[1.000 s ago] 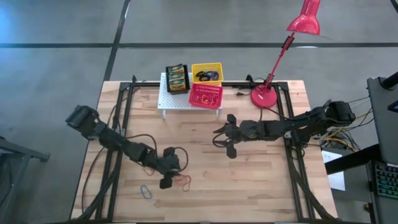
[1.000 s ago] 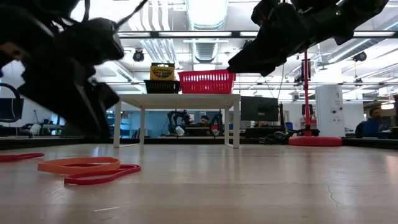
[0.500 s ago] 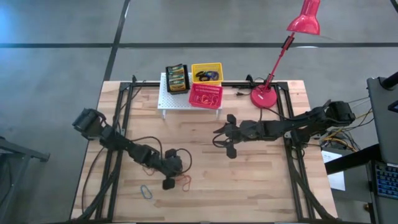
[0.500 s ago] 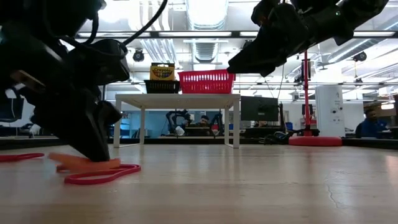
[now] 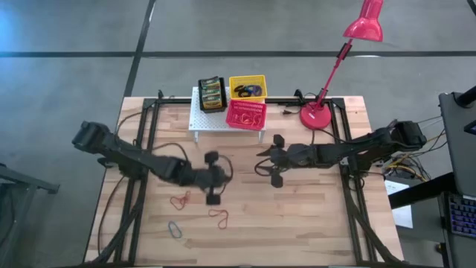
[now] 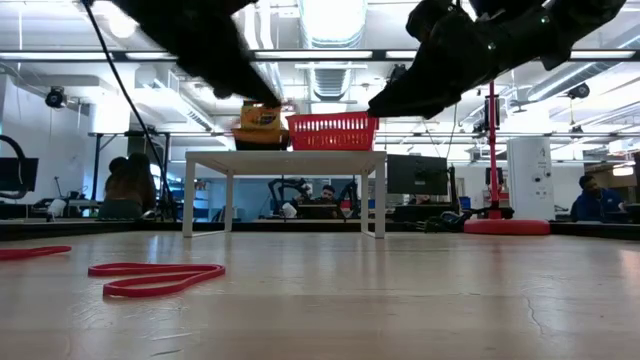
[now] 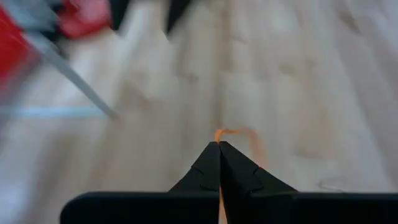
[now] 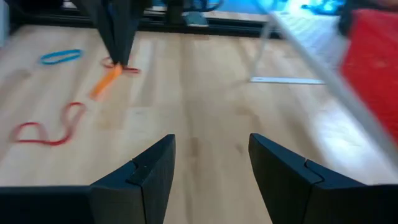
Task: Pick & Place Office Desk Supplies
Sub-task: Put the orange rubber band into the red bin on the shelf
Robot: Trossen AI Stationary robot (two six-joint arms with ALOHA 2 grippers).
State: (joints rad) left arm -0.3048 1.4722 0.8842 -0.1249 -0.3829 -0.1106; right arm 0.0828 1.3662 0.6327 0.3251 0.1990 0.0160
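Observation:
My left gripper (image 7: 219, 144) is shut on an orange elastic loop (image 8: 104, 82) and hangs over the table's middle (image 5: 217, 179), well above the wood. On the table lie two red loops (image 5: 178, 199) (image 5: 218, 216) and a blue loop (image 5: 174, 229). At the far edge a white rack (image 5: 197, 119) carries a black basket with crayon boxes (image 5: 212, 93), a yellow basket (image 5: 247, 87) and a pink-red basket (image 5: 246, 114). My right gripper (image 8: 211, 155) stands open over the table's right half (image 5: 260, 162), with nothing between its fingers. My left gripper pinches one end of the orange loop (image 7: 219, 133) between its two shut fingertips. The fingers (image 8: 118, 43) come from above, pointing down. The loop hangs slack and slanting below them, lifted clear of the table.
A red desk lamp stands with its base (image 5: 315, 117) at the far right, its arm leaning over the table's far edge. Black frame rails (image 5: 146, 149) run along both sides of the tabletop. Bare wood (image 5: 297, 223) lies near the front right.
My left gripper has shut on the orange loop where it lay on the table. It then rose and went toward the far edge and a little to the right. The orange loop is lifted clear; the red loop beside it stays where it was.

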